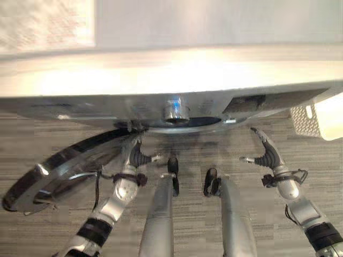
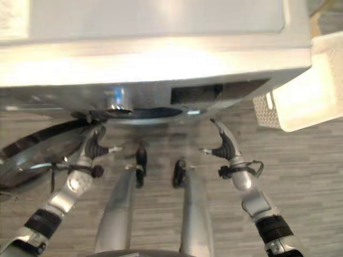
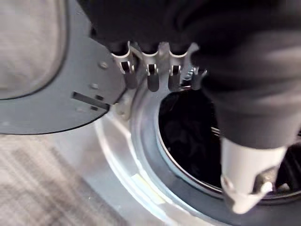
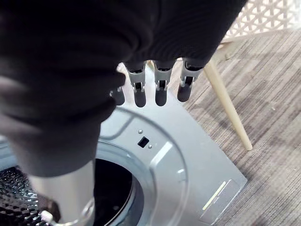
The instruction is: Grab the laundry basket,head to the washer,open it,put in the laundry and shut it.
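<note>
Grey wood-patterned flooring (image 1: 48, 134) runs up to the front of a silver washer (image 1: 161, 69), seen from above. No writing can be read anywhere on the washer's panel. Its round door (image 1: 59, 168) stands swung open on the robot's left, glass ringed by a dark rim. The drum opening (image 3: 197, 136) is dark inside, and what lies in it cannot be made out. A chrome knob (image 1: 176, 108) sits on the front panel above the opening.

To the robot's right, beside the washer, stands the white laundry basket (image 2: 300, 99) with a perforated wall, well apart from both hands. A pale wooden leg (image 4: 228, 106) slants across the floor near it.

The left hand (image 1: 140, 156) hovers near the door hinge, fingers straight and holding nothing. The right hand (image 2: 225, 145) hangs before the washer front, fingers likewise relaxed and empty.
</note>
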Motion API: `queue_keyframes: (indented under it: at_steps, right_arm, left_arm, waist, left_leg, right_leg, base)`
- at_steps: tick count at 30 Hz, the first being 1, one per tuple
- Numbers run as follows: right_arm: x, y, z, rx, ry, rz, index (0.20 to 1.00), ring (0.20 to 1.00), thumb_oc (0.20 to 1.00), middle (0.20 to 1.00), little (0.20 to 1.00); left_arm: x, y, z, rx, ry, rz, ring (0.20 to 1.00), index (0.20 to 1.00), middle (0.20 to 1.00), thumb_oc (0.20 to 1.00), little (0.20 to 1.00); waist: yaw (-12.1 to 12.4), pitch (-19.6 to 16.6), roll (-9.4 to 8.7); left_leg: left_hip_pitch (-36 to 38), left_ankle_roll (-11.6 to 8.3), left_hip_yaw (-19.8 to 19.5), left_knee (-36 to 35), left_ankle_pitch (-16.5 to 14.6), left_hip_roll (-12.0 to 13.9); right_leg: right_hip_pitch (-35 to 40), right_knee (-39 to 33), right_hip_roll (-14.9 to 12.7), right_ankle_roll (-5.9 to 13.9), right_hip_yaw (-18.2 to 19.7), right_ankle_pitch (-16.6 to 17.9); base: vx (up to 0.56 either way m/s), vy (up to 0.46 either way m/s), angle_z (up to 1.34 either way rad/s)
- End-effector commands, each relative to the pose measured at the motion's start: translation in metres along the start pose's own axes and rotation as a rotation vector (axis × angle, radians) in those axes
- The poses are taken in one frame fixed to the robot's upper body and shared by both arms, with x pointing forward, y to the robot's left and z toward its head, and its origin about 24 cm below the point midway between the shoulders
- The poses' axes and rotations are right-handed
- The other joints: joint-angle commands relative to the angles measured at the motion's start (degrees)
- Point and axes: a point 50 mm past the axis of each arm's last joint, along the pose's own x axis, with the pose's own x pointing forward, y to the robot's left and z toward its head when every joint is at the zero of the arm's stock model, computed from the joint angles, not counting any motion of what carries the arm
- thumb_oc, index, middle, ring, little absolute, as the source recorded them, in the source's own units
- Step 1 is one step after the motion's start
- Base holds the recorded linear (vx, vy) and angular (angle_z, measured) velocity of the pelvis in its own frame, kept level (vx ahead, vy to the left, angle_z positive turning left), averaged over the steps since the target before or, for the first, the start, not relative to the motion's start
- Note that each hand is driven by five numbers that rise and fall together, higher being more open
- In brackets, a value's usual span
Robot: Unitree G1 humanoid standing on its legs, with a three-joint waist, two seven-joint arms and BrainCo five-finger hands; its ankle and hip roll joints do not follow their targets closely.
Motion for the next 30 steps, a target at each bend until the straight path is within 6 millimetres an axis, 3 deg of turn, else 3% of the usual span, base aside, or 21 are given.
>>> queue_keyframes:
  at_steps: [1,5,9,15,20,24,25,26,28,29,30]
  right_arm:
    - [-0.012,0.01,-0.012,-0.014,0.041,0.067,1.0,1.0,1.0,1.0,1.0]
    - [-0.03,0.029,-0.04,0.012,0.194,0.132,1.0,1.0,1.0,1.0,1.0]
    - [-0.052,0.048,-0.064,0.038,0.332,0.207,1.0,1.0,1.0,1.0,1.0]
    - [-0.07,0.067,-0.075,0.072,0.418,0.254,1.0,1.0,1.0,1.0,1.0]
    - [-0.069,0.075,-0.074,0.078,0.436,0.261,1.0,1.0,1.0,1.0,1.0]
    - [-0.06,0.077,-0.071,0.09,0.429,0.259,1.0,1.0,1.0,1.0,1.0]
    - [-0.063,0.081,-0.072,0.107,0.443,0.266,1.0,1.0,1.0,1.0,1.0]
    - [-0.065,0.081,-0.073,0.109,0.447,0.267,1.0,1.0,1.0,1.0,1.0]
    - [-0.067,0.083,-0.072,0.112,0.444,0.279,1.0,1.0,1.0,1.0,1.0]
    - [-0.067,0.084,-0.071,0.112,0.441,0.281,1.0,1.0,1.0,1.0,1.0]
    - [-0.067,0.085,-0.071,0.113,0.441,0.281,1.0,1.0,1.0,1.0,1.0]
  left_arm:
    - [-0.012,-0.007,-0.02,-0.09,0.075,-0.007,1.0,1.0,1.0,1.0,1.0]
    - [-0.043,-0.025,-0.067,-0.154,0.316,-0.035,1.0,1.0,1.0,1.0,1.0]
    - [-0.069,-0.035,-0.095,-0.168,0.464,-0.043,1.0,1.0,1.0,1.0,1.0]
    - [-0.087,-0.052,-0.106,-0.203,0.549,-0.061,1.0,1.0,1.0,1.0,1.0]
    - [-0.086,-0.053,-0.103,-0.197,0.533,-0.064,1.0,1.0,1.0,1.0,1.0]
    - [-0.069,-0.035,-0.094,-0.146,0.459,-0.04,1.0,1.0,1.0,1.0,1.0]
    - [-0.066,-0.031,-0.093,-0.124,0.446,-0.039,1.0,1.0,1.0,1.0,1.0]
    - [-0.066,-0.03,-0.093,-0.12,0.444,-0.035,1.0,1.0,1.0,1.0,1.0]
    - [-0.067,-0.028,-0.094,-0.113,0.444,-0.025,1.0,1.0,1.0,1.0,1.0]
    - [-0.066,-0.028,-0.094,-0.111,0.443,-0.019,1.0,1.0,1.0,1.0,1.0]
    - [-0.066,-0.028,-0.094,-0.11,0.443,-0.019,1.0,1.0,1.0,1.0,1.0]
  waist:
    - [-0.63,-3.42,0.7]
    - [-0.27,-3.92,0.55]
    - [-0.04,-7.53,0.69]
    - [0.43,-11.28,0.15]
    - [1.19,-11.08,-0.63]
    - [2.13,-9.55,0.08]
    - [2.8,-9.64,-0.07]
    - [3.2,-9.98,-0.17]
    - [4.37,-11.17,-0.46]
    - [5.37,-11.42,-0.97]
    - [5.26,-11.26,-1.1]
  left_leg:
    - [9.1,-0.04,-0.99,-6.09,-1.21,1.81]
    - [22.29,-0.64,-0.63,-16.67,1.83,0.91]
    - [33.56,-1.05,-0.02,-26.5,4.21,0.97]
    - [43.32,-0.56,1.31,-33.31,4.25,0.23]
    - [44.78,-0.04,2.85,-36.52,5.18,-0.4]
    - [39.6,0.56,2.89,-34.25,7.25,1.17]
    - [37.89,0.44,2.25,-33.73,8.36,1.03]
    - [36.87,0.31,1.87,-33.67,9.48,0.93]
    - [34.61,-0.2,1.46,-33.92,11.18,1.12]
    - [33.38,-0.58,1.46,-33.99,12.02,1.04]
    - [33.58,-0.58,1.39,-33.99,11.98,0.89]
  right_leg:
    - [6.46,-15.95,0.42,4.01,1.49,11.62]
    - [19.36,-25.25,1.11,5.12,0.72,14.3]
    - [30.36,-34.59,1.97,6.61,0.45,16.96]
    - [39.55,-42.41,2.38,8.07,1.2,19.24]
    - [38.77,-44.58,1.68,10.76,3.49,24.43]
    - [35.91,-36.04,3.35,10.49,4.54,19.43]
    - [38.55,-31.55,4.95,9.5,5.87,15.64]
    - [40.08,-29.32,6.13,9.34,7.0,14.65]
    - [42.54,-28.22,7.75,8.9,8.44,13.82]
    - [45.34,-31.57,8.39,7.65,8.06,10.59]
    - [45.67,-31.73,8.27,7.64,7.94,10.53]
  base:
    - [0.06,0.047,0.09]
    - [0.16,0.034,0.02]
    - [0.21,0.053,-0.01]
    - [0.17,0.084,-0.05]
    - [-0.03,0.102,-0.27]
    - [-0.29,0.022,-0.18]
    - [-0.34,-0.019,0.16]
    - [-0.24,-0.032,0.31]
    - [-0.24,-0.108,0.54]
    - [-0.22,-0.122,0.32]
    - [-0.2,-0.118,0.12]
